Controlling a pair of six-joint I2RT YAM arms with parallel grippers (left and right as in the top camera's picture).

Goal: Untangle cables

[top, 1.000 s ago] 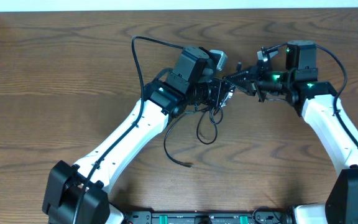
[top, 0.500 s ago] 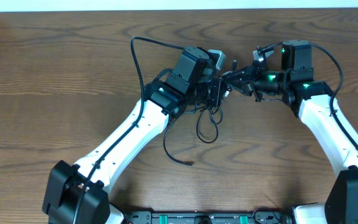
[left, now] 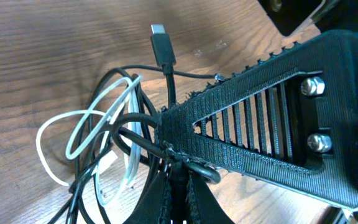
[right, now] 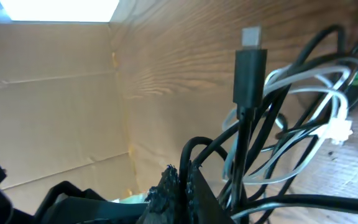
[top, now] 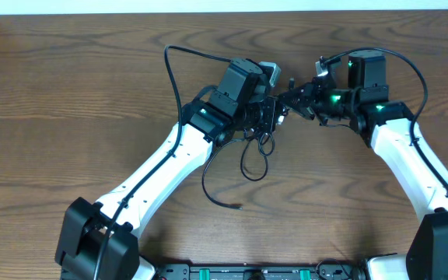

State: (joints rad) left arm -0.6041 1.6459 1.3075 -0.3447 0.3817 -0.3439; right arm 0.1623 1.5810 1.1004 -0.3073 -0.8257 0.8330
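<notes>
Overhead, jaw tips are lost in the cables (top: 263, 134) knot, upper centre. Wrist views: left gripper (left: 178, 167) and right gripper (right: 180, 183) each pinch black strands. Since earlier, knot and right gripper shifted slightly up-left.

Cables (top: 264, 138) bunched in the air between left end effector (top: 275, 117) and right end effector (top: 292, 98); one strand trails toward front.

The dark brown wood-grain table top (top: 68, 117) spans the full overhead view. A narrow white strip (top: 131, 6) borders its far edge. A tan cardboard panel (right: 42, 93) stands upright at its left side, with a bright light patch (right: 55, 9) above.
</notes>
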